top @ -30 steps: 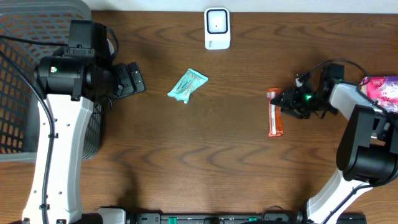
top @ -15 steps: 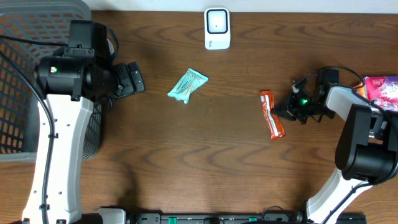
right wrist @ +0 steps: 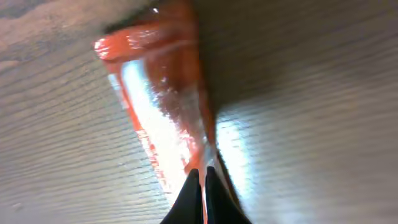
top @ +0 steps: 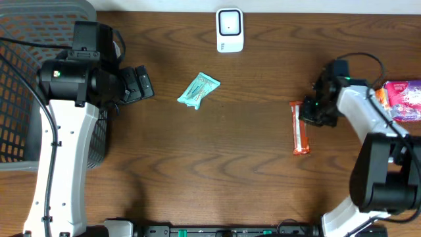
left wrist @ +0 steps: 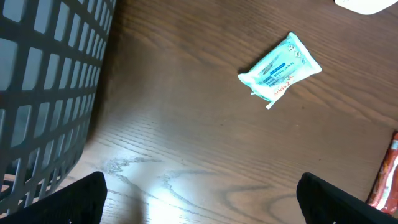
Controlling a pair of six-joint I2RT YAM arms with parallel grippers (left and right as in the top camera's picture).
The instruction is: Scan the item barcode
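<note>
While looking down from overhead, finds the right pincer (top: 306, 112) clenched at the right of the worktop (top: 217, 164), tips pinched onto the far end of the orange snack bar (top: 301, 135). Shows that bar lying flat on the wood, long axis running near to far, well right of centre. From the right wrist, confirms the black fingertips (right wrist: 193, 190) pressed together with no gap, nipping the glossy wrapper at its edge. Places the white scanner (top: 229, 29) at the far edge, about mid-worktop, well apart from the bar. Puts a teal packet (top: 198, 90) between scanner and left arm, lying loose and tilted, touching nothing. Shows the left pincer (top: 141, 83) released, jaws spread wide, hovering beside the grey basket (top: 26, 99) at the left edge and holding nothing. From the left wrist, catches the basket's lattice wall on the left, the teal packet further out, and a sliver of the orange bar at the right edge. Spots a pink packet (top: 402, 99) at the right edge, partly cut off.
</note>
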